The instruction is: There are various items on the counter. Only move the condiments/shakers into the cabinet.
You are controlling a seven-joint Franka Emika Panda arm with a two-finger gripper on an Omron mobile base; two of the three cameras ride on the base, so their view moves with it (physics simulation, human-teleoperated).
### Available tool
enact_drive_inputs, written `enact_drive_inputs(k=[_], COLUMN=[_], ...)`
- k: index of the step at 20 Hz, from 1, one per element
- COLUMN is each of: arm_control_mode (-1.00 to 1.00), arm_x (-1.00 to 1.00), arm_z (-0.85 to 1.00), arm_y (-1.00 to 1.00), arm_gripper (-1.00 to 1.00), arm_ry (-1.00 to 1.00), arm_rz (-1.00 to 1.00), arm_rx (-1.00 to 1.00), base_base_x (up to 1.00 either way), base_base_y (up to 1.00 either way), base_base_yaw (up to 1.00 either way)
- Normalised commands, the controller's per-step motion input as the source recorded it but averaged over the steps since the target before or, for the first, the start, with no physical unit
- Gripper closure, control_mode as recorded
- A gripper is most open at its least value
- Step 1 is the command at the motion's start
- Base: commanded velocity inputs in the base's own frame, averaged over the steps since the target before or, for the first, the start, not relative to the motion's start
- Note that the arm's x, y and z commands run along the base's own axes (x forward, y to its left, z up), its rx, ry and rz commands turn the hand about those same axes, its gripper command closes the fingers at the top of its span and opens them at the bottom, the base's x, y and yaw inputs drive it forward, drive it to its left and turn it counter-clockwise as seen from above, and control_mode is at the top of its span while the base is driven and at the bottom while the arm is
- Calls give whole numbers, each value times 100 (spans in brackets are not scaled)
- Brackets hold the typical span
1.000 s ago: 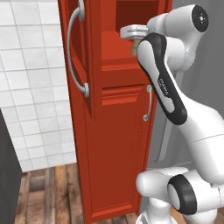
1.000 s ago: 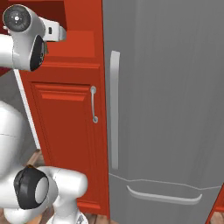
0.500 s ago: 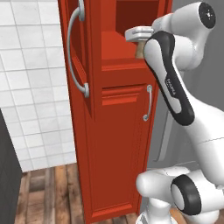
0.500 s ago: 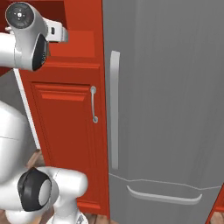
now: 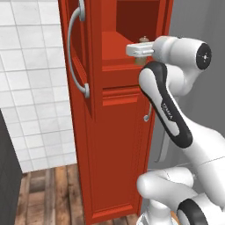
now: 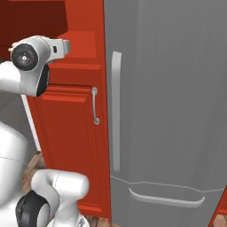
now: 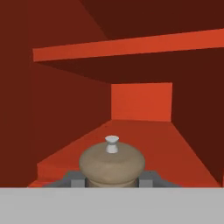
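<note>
Figure: the arm is carrying a tan shaker (image 7: 111, 162) into the open red cabinet (image 5: 103, 132). The jaws are pinching the shaker's body just below its domed cap; in the hand view the cap with its small pale knob is sitting directly between and above the two dark fingertips (image 7: 75, 179). In the left base view the gripper (image 5: 141, 52) is reaching toward the front edge of the shelf (image 7: 144, 140), with the shaker's top showing just behind the hand.

Compared with a second ago, the hand is sitting lower, while the jaws are keeping the same tight grip. The shelf floor is lying ahead of and beneath the jaws, bare as far as its back wall.

Judged from this, the shaker is just in front of the cabinet opening and not yet set down; moving it in over the shelf, lowering and releasing are the steps remaining for this item.
</note>
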Motion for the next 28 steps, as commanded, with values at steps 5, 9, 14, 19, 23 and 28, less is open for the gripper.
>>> enact_drive_inputs(k=[5, 9, 14, 19, 23, 28], arm_control_mode=[-100, -100, -100, -100, -100, -100], arm_x=[33, 45, 46, 27, 4, 55], arm_z=[0, 0, 0, 11, 22, 0], arm_y=[0, 0, 0, 0, 0, 0], arm_gripper=[100, 100, 100, 100, 100, 100], arm_ry=[-2, 6, 3, 0, -13, 0], arm_rz=[0, 0, -1, -1, -1, -2], arm_rx=[0, 0, 0, 0, 0, 0], base_base_x=[0, 0, 0, 0, 0, 0], base_base_y=[0, 0, 0, 0, 0, 0], base_base_yaw=[0, 0, 0, 0, 0, 0])
